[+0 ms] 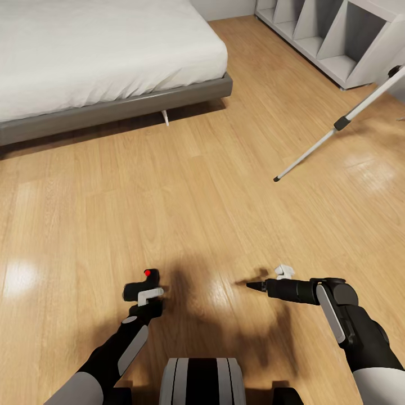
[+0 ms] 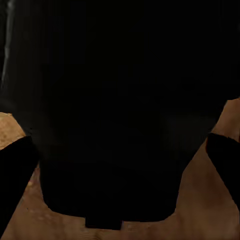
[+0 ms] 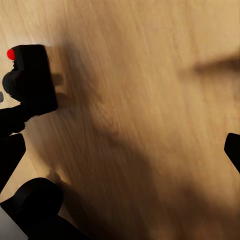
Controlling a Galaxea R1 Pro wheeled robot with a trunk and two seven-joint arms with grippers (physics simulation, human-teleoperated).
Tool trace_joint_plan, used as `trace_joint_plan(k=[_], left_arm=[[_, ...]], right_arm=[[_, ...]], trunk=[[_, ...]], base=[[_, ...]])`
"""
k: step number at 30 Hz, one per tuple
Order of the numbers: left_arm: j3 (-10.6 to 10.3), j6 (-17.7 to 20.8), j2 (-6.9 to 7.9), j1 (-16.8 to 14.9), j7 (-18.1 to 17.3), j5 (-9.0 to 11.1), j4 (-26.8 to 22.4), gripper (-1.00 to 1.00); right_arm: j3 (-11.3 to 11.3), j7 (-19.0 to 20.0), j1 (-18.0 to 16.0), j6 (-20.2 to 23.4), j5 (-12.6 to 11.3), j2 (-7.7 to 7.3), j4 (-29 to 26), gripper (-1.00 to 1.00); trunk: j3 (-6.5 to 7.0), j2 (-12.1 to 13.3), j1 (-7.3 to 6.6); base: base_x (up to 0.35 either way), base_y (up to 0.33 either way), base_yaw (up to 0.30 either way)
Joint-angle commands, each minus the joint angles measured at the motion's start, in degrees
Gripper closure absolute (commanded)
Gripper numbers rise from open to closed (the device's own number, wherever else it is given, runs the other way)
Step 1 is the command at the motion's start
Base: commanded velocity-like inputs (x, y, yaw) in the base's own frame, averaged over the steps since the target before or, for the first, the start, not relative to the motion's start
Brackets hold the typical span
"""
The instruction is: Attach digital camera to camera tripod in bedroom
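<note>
Already camera [image 1: 147,282] gripped in left pincer [image 1: 145,297], low over wood floor [image 1: 197,197]; right pincer [image 1: 264,284] empty, spread unclear; tripod [image 1: 337,125] well ahead to right near shelf [image 1: 337,39], mounting not yet done.

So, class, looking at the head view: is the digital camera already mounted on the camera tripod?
No: the digital camera sits in the left gripper above the floor, well apart from the camera tripod leg at the right.

a home bedroom: low grey bed [image 1: 112,107], wood floor [image 1: 197,197], white shelving [image 1: 337,39]
</note>
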Motion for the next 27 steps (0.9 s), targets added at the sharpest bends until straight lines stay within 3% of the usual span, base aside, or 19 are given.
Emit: trace_joint_plan(k=[1, 24, 25, 27], left_arm=[[-0.34, 0.14, 0.07, -0.03, 0.51, 0.42, -0.11, 1.00], [-0.34, 0.29, -0.07, -0.03, 0.53, 0.32, -1.45, 1.00], [-0.42, 16.29, -4.06, -0.03, 1.65, 0.42, -20.81, 1.00], [-0.45, 17.53, -4.27, -0.03, 2.62, 0.54, -21.93, 1.00]], right_arm=[[-0.06, 0.07, -0.02, 0.35, -0.14, 0.00, -0.01, -1.00], [-0.07, 0.07, -0.02, 0.35, -0.14, -0.03, 0.01, -1.00], [-0.14, 0.10, -0.02, 0.35, -0.14, -0.31, 0.06, -1.00], [-0.14, 0.12, -0.02, 0.35, -0.14, -0.36, 0.06, -1.00]], trunk=[[-0.03, -0.01, -0.01], [-0.03, -0.01, -0.01], [-0.03, -0.01, -0.01], [-0.03, -0.01, -0.01]], base=[[0.000, 0.000, 0.000], [0.000, 0.000, 0.000], [0.000, 0.000, 0.000], [0.000, 0.000, 0.000]])
